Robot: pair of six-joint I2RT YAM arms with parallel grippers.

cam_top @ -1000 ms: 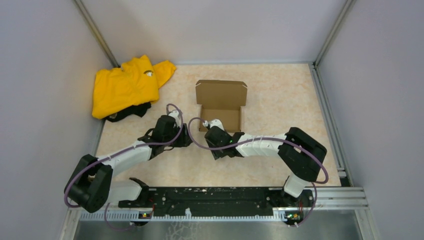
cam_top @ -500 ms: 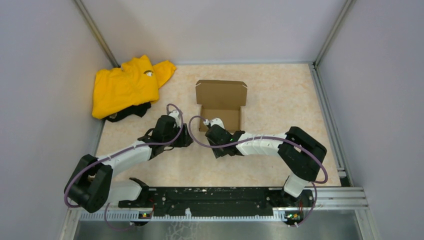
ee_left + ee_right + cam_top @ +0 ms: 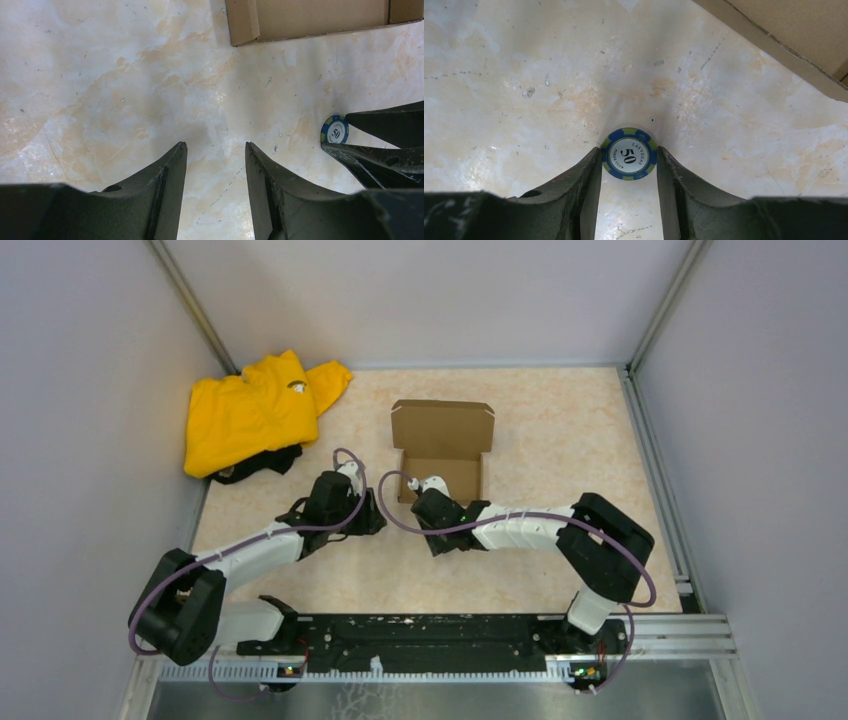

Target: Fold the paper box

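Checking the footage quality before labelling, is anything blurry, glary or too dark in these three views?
Top external: evenly lit, sharp, soft shadows on the table. Left wrist: mild table sheen, left pincer dark and slightly soft. Right wrist: poker chip print crisp, shadow ahead of the right pincer.

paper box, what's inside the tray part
Only bare brown cardboard shows inside the paper box. Its near-right corner is covered by the right arm at the wrist, so that bit cannot be checked.
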